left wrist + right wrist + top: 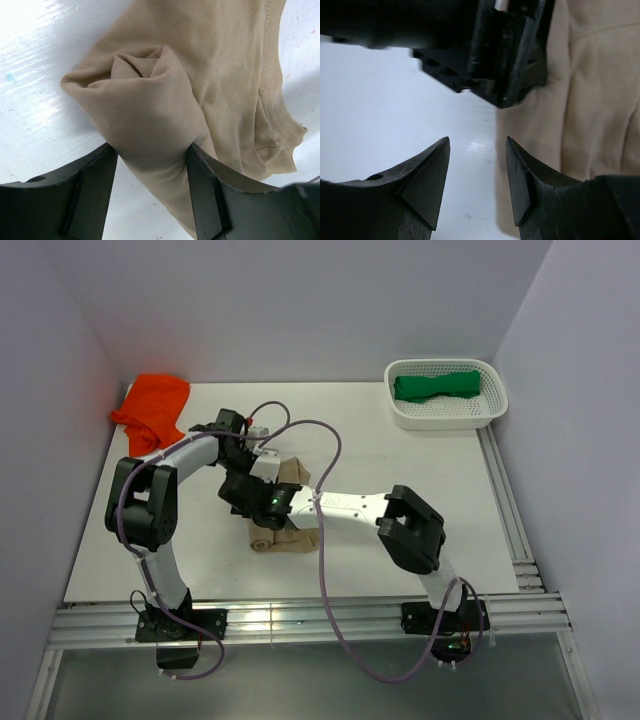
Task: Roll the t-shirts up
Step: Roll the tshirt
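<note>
left gripper (152, 152): clamping the rolled end of the tan shirt (165, 95)
right gripper (477, 150): hovering jaws apart, holding nothing, just beside the tan shirt
tan shirt: lying partly rolled, mid-tabletop (420, 480)

Three t-shirts (290, 540) (155, 408) (437, 386), seemingly; one basket (450, 419); two claws (152, 155) (476, 147).
</note>
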`<state>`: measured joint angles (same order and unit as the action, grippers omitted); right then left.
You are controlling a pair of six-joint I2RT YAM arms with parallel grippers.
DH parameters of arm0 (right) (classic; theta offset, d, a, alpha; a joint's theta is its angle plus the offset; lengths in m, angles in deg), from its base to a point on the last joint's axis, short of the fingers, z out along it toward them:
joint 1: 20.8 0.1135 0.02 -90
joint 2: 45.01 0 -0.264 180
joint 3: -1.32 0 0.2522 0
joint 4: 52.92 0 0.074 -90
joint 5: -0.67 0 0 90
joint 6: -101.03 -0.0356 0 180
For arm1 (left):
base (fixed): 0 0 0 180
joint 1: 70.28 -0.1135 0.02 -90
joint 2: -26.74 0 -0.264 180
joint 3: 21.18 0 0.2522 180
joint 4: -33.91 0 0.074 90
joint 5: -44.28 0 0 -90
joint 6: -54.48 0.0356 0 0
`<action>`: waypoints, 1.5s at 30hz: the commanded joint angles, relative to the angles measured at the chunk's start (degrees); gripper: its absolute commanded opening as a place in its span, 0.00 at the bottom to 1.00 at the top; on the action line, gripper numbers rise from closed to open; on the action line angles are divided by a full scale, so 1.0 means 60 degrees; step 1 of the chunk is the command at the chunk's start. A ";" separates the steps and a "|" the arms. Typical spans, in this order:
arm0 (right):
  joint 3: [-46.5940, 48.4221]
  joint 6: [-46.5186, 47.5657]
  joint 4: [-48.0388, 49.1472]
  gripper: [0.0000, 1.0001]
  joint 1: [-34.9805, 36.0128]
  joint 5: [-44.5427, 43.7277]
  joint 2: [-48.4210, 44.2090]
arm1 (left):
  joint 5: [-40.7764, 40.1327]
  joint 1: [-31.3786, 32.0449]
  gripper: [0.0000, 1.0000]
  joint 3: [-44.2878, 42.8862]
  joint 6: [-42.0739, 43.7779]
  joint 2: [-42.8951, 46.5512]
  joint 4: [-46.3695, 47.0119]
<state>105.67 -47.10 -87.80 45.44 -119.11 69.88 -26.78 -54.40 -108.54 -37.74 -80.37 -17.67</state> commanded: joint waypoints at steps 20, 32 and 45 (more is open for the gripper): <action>0.1851 -0.0170 -0.3511 0.61 0.0635 -0.0721 0.2340 | -0.0359 0.0049 0.67 -0.0901 0.0267 0.0025 -0.0009; -0.1616 0.0050 0.1097 0.39 0.0050 0.1690 0.0119 | 0.0900 -0.0507 0.69 -0.2439 0.0882 0.0331 -0.1194; -0.7258 -0.2117 1.0211 0.40 -0.1561 0.5548 -0.0956 | 0.1926 -0.0669 0.70 -0.1065 0.1351 0.0904 -0.0831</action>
<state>65.74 -55.19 -40.51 36.72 -92.93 62.93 -17.95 -58.66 -117.63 -31.01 -76.13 -24.54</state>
